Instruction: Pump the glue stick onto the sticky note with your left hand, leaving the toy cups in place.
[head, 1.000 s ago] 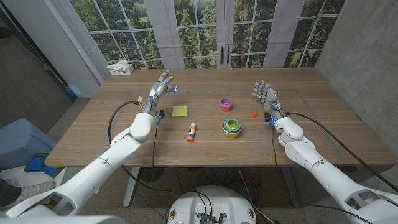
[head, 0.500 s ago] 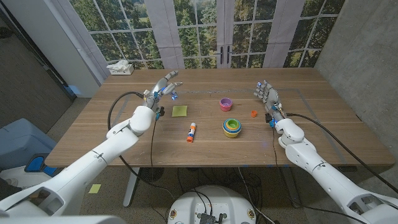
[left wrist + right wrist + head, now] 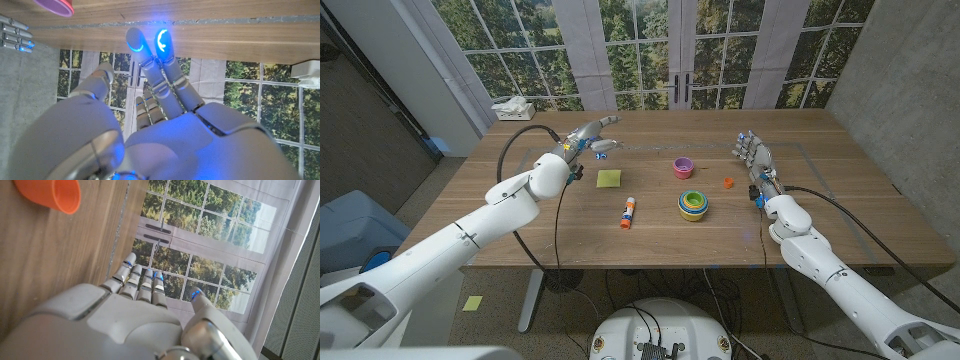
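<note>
left hand [image 3: 588, 140] open — apparently empty

Mid-frame lie a yellow-green sticky note [image 3: 609, 178], a white glue stick [image 3: 627, 212] with orange cap and blue label, a pink-purple cup [image 3: 682, 168], rainbow-ringed stacked cups [image 3: 693, 205], and a small orange cup [image 3: 728, 182].

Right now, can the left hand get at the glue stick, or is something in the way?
Probably yes. The left hand is open and raised beyond the sticky note; the glue stick lies nearer the robot on bare table, apart from the cups.
</note>
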Action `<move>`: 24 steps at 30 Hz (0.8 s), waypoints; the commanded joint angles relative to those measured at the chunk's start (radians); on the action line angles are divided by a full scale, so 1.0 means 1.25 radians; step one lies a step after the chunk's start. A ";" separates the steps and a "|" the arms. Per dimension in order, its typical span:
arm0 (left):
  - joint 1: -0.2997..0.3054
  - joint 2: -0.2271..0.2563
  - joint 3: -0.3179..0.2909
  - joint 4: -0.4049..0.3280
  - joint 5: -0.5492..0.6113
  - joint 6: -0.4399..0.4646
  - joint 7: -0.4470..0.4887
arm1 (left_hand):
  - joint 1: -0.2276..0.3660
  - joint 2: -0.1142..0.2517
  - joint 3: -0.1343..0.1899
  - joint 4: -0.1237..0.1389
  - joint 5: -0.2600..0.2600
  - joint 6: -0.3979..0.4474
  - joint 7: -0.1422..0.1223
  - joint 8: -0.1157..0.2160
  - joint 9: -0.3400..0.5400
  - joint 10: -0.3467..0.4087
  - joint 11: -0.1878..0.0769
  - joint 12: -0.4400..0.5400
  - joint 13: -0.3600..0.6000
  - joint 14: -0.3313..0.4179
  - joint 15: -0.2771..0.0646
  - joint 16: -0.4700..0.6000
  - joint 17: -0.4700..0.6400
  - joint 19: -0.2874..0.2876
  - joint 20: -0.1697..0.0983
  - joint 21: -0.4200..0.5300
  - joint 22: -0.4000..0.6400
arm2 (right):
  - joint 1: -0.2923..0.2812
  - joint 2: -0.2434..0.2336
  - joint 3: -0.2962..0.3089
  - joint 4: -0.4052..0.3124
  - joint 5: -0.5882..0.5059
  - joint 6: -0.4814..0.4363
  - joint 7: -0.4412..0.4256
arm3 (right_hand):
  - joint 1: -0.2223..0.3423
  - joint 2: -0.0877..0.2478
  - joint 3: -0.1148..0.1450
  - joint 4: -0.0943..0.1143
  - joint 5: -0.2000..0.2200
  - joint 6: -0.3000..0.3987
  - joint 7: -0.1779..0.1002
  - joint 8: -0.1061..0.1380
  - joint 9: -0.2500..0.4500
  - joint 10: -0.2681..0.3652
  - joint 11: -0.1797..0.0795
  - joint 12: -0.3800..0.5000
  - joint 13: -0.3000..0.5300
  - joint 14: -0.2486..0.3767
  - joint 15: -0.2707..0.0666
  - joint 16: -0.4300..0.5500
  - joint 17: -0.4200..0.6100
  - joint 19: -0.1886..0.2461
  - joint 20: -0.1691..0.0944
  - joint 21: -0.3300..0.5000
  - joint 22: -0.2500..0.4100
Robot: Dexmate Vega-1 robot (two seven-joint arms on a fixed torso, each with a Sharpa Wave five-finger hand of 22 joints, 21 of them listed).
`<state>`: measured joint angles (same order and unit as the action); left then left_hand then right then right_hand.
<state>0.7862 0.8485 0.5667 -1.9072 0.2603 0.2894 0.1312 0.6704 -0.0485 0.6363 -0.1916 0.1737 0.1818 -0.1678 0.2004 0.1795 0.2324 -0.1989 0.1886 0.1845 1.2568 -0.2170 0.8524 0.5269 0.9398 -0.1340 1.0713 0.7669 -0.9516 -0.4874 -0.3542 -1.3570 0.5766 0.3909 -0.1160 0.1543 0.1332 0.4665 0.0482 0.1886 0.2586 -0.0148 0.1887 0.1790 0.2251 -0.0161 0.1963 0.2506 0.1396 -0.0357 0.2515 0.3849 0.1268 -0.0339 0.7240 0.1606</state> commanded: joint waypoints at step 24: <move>-0.109 0.117 0.054 -0.168 0.253 0.017 -0.362 | 0.219 -0.039 -0.252 0.030 0.030 0.048 -0.034 0.001 0.006 0.040 -0.015 -0.001 0.004 -0.052 -0.001 0.113 -0.087 -0.055 -0.062 0.058 -0.071 | -0.070 0.018 0.014 -0.053 -0.040 0.062 -0.069 | -0.010 -0.003 -0.012 0.000 -0.004 0.003 -0.001 0.002 0.004 0.002 0.004 0.003 -0.006 0.012 0.000 0.007 -0.003 0.012 -0.003 -0.017 0.003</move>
<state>0.6993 0.9710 0.6171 -2.0765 0.4861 0.3500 -0.1871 0.8908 -0.1015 0.4075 -0.1658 0.1927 0.2262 -0.2116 0.2004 0.1840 0.2733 -0.2143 0.1888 0.1888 1.2173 -0.2183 0.9539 0.4531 0.8912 -0.1219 1.1217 0.7097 -1.0104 -0.4755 -0.3463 -1.4031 0.5428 0.4394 -0.1666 0.1541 0.1330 0.4552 0.0454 0.1848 0.2586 -0.0146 0.1887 0.1789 0.2251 -0.0162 0.1963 0.2413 0.1476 -0.0325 0.2553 0.3802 0.1303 -0.0376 0.7086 0.1605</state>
